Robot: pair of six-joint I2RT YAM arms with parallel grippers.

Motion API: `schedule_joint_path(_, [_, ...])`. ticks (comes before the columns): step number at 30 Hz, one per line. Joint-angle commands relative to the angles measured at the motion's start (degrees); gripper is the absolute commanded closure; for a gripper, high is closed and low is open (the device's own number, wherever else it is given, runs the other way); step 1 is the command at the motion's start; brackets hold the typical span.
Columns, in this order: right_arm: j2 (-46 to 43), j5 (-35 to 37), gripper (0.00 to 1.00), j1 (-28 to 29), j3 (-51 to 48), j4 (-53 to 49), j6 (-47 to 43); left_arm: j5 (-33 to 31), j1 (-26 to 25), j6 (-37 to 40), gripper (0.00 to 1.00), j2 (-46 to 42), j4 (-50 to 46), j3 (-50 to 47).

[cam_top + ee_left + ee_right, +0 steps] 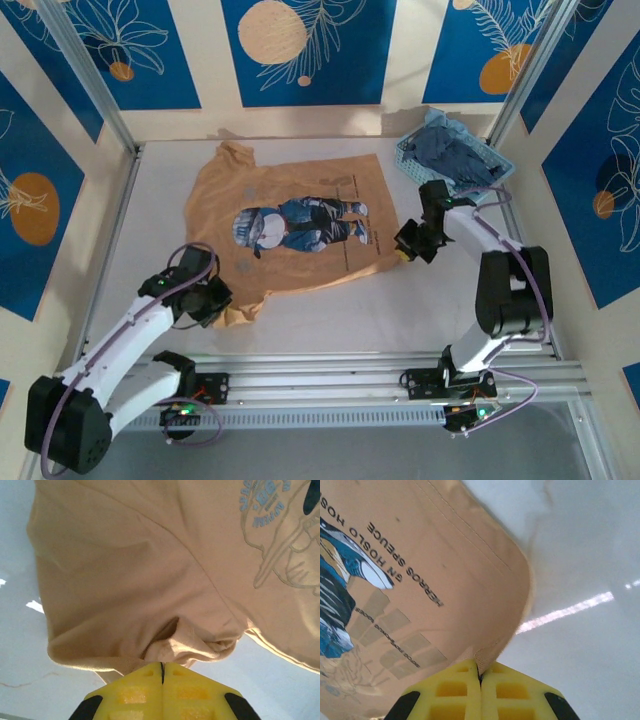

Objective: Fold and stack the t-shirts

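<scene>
Yellow pads [135,695] of the left gripper [162,667] meet with no gap, and a bunched fold of the tan-orange t-shirt [130,580] is pinched between their tips. Close up, the left wrist view gives the puckered cloth rising from that pinch, with a pale blue badge print toward the upper right. The right wrist view gives the right gripper [480,672] pressed together the same way on a hem corner of the same shirt [445,565], with dark lettering [405,562] and part of the cartoon figure [350,565] running off to the left. White table [580,555] shows past the hem.

From above, the whole layout is plain. The left gripper [225,300] has the shirt's near left corner, by a crumpled sleeve. The right gripper [405,250] has its near right corner. Between and beyond them the shirt [300,180] lies spread print-up on the table [320,320], the cartoon figure [295,222] lying sideways at its middle.

Farther back on the right, just behind the right arm, a light blue basket [408,155] sits at the table's corner. It holds a rumpled slate-blue t-shirt [455,155].
</scene>
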Motion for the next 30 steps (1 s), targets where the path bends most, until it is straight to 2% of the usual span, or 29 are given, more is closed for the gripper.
schedule_joint_path(1, [-4.1, 4.5, 1.0, -0.1, -2.5, -4.3, -1.7, 2.1, -1.8, -4.9, 1.0, -1.3, -2.0, -0.4])
schedule_joint_path(8, [-7.8, 8.0, 1.0, -1.2, -5.4, -6.1, -3.3, 1.1, -6.2, -7.3, 1.0, -1.3, -3.9, 1.0])
schedule_joint_path(13, [-8.6, 9.3, 1.0, -2.2, -6.3, -6.9, -3.7, -7.1, -8.5, -7.2, 1.0, -2.5, -19.2, 5.8])
schedule_joint_path(16, [-8.4, 10.2, 1.0, -2.8, -6.8, -7.1, -4.0, -8.8, -8.8, -8.4, 1.0, -5.0, -23.2, 4.8])
schedule_joint_path(23, [-7.4, 10.0, 1.0, -4.0, -7.6, -6.5, -4.8, -4.5, -8.9, -11.7, 1.0, -10.0, -17.9, -1.2])
schedule_joint_path(30, [-5.9, 9.6, 1.0, -5.5, -8.6, -5.7, -4.4, 2.8, -10.2, -9.3, 1.0, -4.7, -4.5, -3.1])
